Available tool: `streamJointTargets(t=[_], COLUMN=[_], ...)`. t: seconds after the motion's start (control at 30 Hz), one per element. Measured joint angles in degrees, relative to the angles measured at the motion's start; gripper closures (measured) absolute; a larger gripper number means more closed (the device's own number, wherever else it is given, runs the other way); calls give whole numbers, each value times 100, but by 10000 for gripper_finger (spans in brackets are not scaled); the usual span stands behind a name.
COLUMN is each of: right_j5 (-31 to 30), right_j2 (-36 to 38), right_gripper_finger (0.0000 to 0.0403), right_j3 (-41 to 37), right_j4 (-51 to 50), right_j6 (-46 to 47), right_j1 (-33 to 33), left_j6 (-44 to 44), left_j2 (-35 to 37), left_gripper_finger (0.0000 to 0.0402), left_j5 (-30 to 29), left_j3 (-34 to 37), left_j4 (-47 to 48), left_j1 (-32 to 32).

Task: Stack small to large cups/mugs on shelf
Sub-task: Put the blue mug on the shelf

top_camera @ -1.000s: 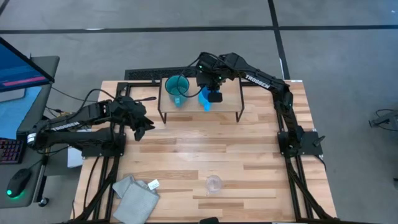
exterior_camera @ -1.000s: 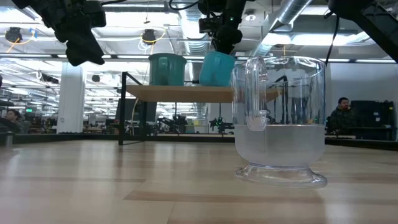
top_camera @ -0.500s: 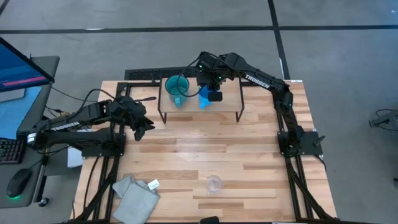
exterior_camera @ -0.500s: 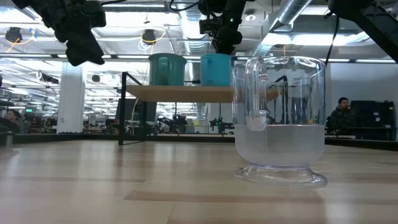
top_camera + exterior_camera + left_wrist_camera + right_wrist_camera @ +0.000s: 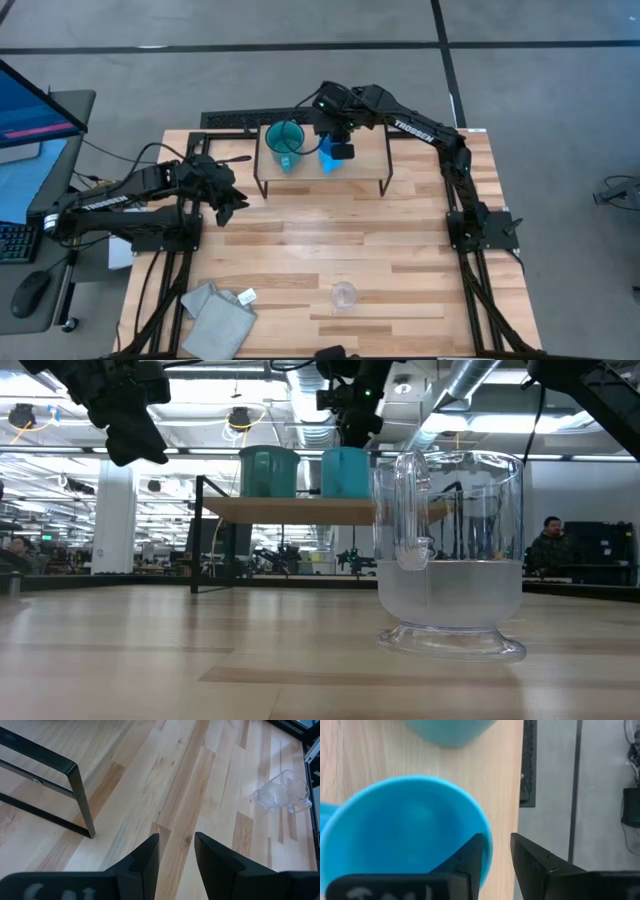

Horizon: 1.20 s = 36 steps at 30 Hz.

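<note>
The teal mug [image 5: 285, 143] and the blue mug [image 5: 326, 158] stand upright side by side on the light-wood shelf [image 5: 370, 150] at the table's far side. My right gripper [image 5: 495, 865] is open above the blue mug [image 5: 405, 830]. One finger is inside its rim and one is outside, with bare shelf showing between the outer finger and the mug. The clear cup [image 5: 344, 296] stands on the table near the front edge. My left gripper [image 5: 232, 205] is open and empty, above the table left of the shelf.
A grey folded cloth [image 5: 215, 312] lies at the table's near left corner. The shelf's black legs [image 5: 80, 795] stand close to my left gripper. In the low view the clear cup [image 5: 450, 550] hides the shelf's right part.
The blue mug was tilted under my right gripper a second ago. It has come upright and now stands on the shelf beside the teal mug. My right gripper has since shifted slightly toward the teal mug.
</note>
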State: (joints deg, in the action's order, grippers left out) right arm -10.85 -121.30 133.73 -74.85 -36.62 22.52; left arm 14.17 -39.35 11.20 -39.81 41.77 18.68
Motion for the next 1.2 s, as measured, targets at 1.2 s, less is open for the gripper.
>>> streamJointTargets(t=[1.2], right_j5=[380], right_j2=[7], right_gripper_finger=[282], right_j3=[2], right_j4=[483], right_j6=[103], right_j1=[-98], left_j6=[13], left_j2=[-2], left_gripper_finger=[288], left_j5=[-2], left_j3=[0], left_j4=[1], left_j1=[0])
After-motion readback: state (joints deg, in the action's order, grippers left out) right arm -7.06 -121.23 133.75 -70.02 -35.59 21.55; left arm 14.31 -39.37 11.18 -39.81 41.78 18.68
